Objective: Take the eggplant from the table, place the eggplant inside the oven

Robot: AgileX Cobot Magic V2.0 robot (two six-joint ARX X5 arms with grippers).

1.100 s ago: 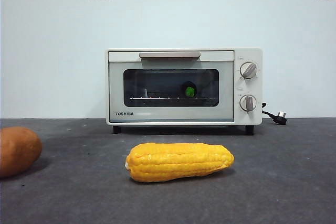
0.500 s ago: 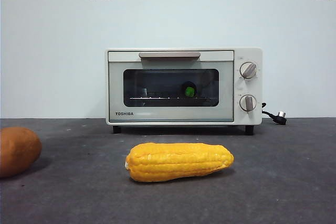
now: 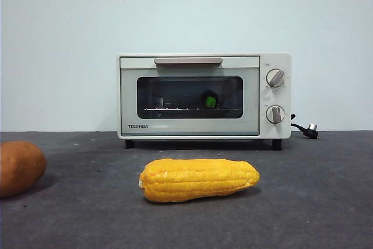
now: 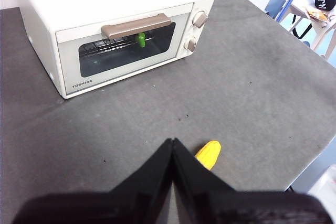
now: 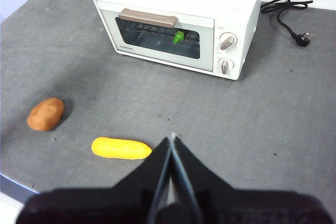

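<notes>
Both tools [image 4: 172, 142] [image 5: 172, 137] closed above table [image 5: 273, 124]; eggplant [image 3: 210, 101] inside shut oven [image 3: 204, 96]

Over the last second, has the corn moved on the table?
No. In the front view the corn lies in the same spot, centred in front of the oven, with the potato off to its side as before.

Matt grey table [image 3: 326, 202], glossy glass oven [image 3: 204, 94] door

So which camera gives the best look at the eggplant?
The front view: the eggplant shows end-on through the oven door glass, green stem and dark body on the rack. Both wrist views show only its green stem below the handle.
</notes>
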